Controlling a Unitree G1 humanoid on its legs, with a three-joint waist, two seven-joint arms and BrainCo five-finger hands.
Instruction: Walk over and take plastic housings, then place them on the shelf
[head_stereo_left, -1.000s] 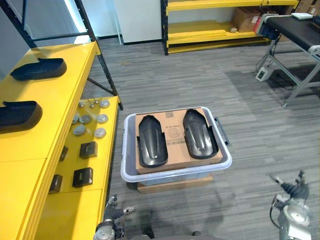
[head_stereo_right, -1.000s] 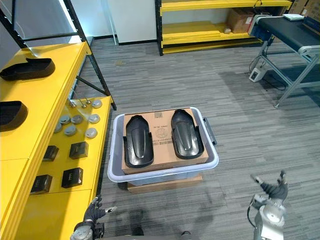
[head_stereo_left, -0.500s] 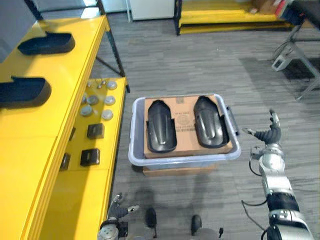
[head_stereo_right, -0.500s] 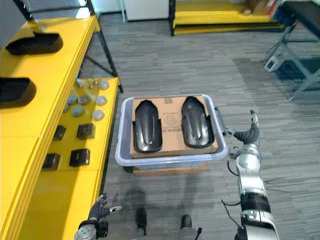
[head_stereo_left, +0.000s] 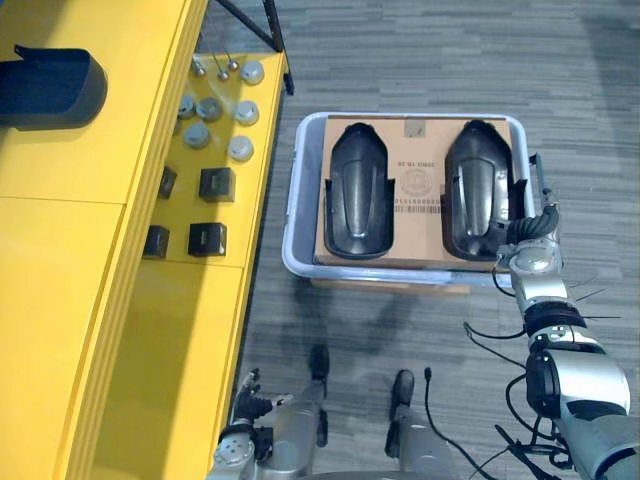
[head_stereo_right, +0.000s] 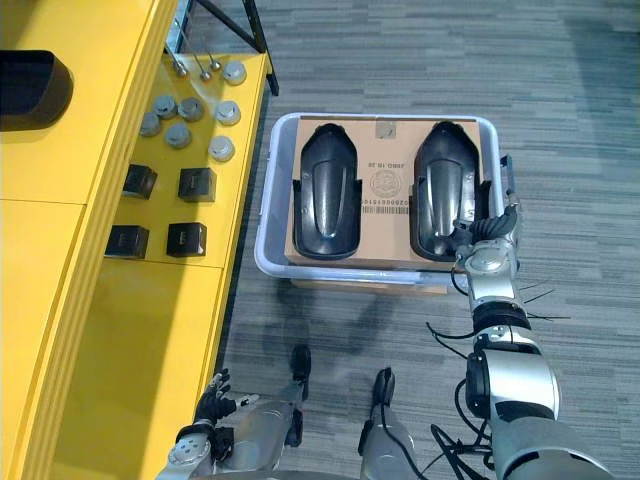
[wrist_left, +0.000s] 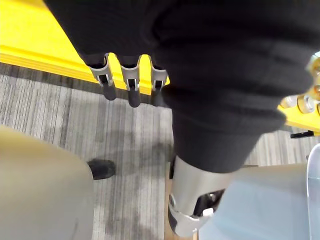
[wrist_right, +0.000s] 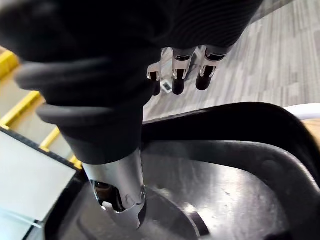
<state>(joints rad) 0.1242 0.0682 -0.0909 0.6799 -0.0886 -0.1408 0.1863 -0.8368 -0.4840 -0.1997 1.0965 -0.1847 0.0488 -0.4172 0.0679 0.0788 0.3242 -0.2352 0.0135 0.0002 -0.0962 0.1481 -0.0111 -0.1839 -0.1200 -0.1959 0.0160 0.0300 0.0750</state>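
While the left hand (head_stereo_left: 245, 400) hangs low beside the front edge of the yellow shelf (head_stereo_left: 90, 300), its fingers (wrist_left: 131, 90) show straight and loose in the left wrist view, holding nothing above the grey floor (head_stereo_left: 420, 60). Farther forward, the right hand (head_stereo_left: 527, 238) stands at the near right corner of a pale plastic tote (head_stereo_left: 300, 215). Its fingers (wrist_right: 175, 80) are spread and straight, gripping nothing, right beside the near end of the right housing (head_stereo_left: 478, 190). Whether the thumb touches that housing cannot be told.

The tote holds a cardboard box (head_stereo_left: 420, 135) that nearly fills it. On the box lie two black plastic housings side by side, hollow side up: the right one by the hand, and the left housing (head_stereo_left: 358, 190) apart from it. Between them the cardboard bears a round stamp and a few lines of print, too small to make out. From close up, the right wrist view gives the right housing's glossy inside and raised dark rim.

To the left of the tote, the shelf's lower level carries small black boxes (head_stereo_left: 210, 240) and, beyond them, round silver discs (head_stereo_left: 240, 148). Farthest off, a third black housing (head_stereo_left: 50, 88) rests on the shelf's upper level.
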